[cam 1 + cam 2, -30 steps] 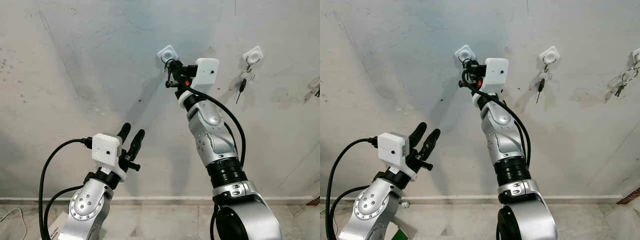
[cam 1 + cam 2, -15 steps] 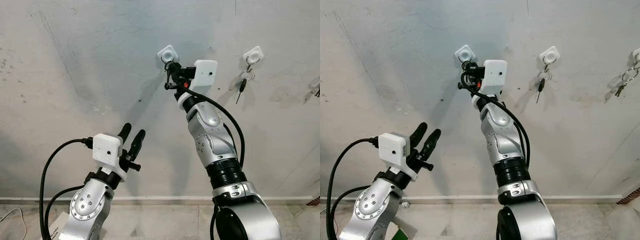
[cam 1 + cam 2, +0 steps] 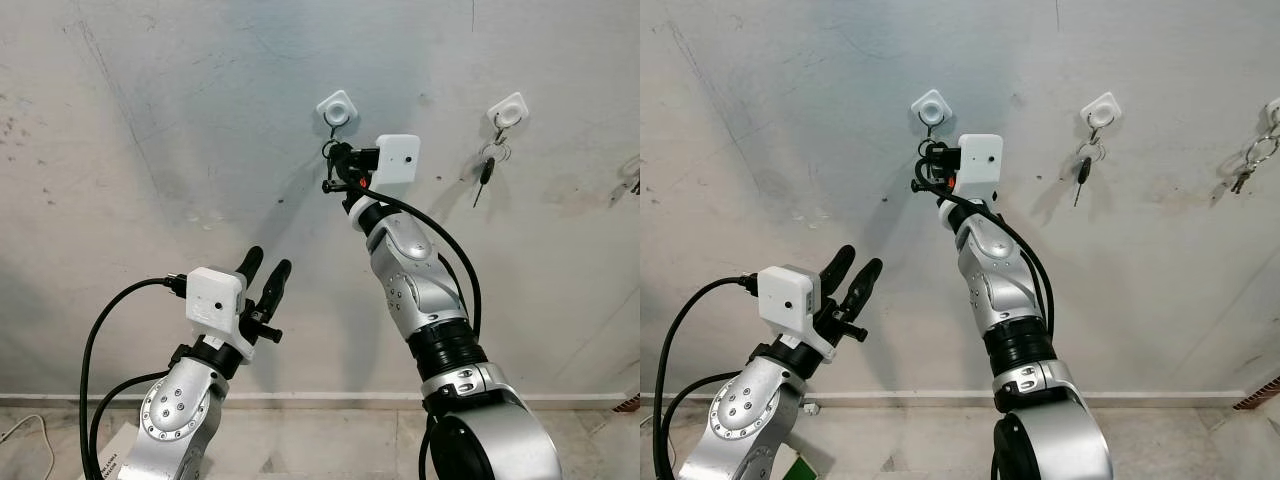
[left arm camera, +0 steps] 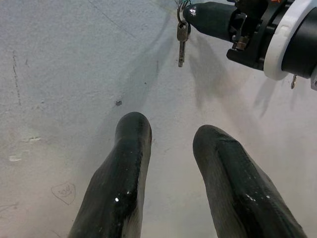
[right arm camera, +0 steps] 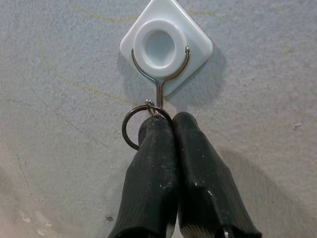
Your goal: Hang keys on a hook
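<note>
Background: a rough grey plaster wall [image 3: 150, 120] takes up most of both eye views, with a pale skirting strip low in the frame.
Hook: a white square-backed hook [image 3: 336, 106] sits at upper centre; in the right wrist view its wire loop [image 5: 159, 74] hangs straight down from the white disc.
Keys: the key ring [image 5: 134, 130] is at the tip of the wire loop, just below the hook. In the left wrist view a single key [image 4: 182, 44] hangs from the ring with its long axis vertical, blade pointing down.
Right gripper: the right gripper [image 3: 332, 163] is raised to the wall just under the hook, fingers pressed together and pinching the key ring.
Left gripper: the left gripper [image 3: 262, 272] is held low at lower left, well apart from the hook, fingers spread and holding nothing.
Other hooks: a second hook [image 3: 508, 108] at upper right carries another bunch of keys [image 3: 486, 165].
Change: the right gripper has dropped lower than a second ago, still just below the hook; the left gripper has stayed where it was.
</note>
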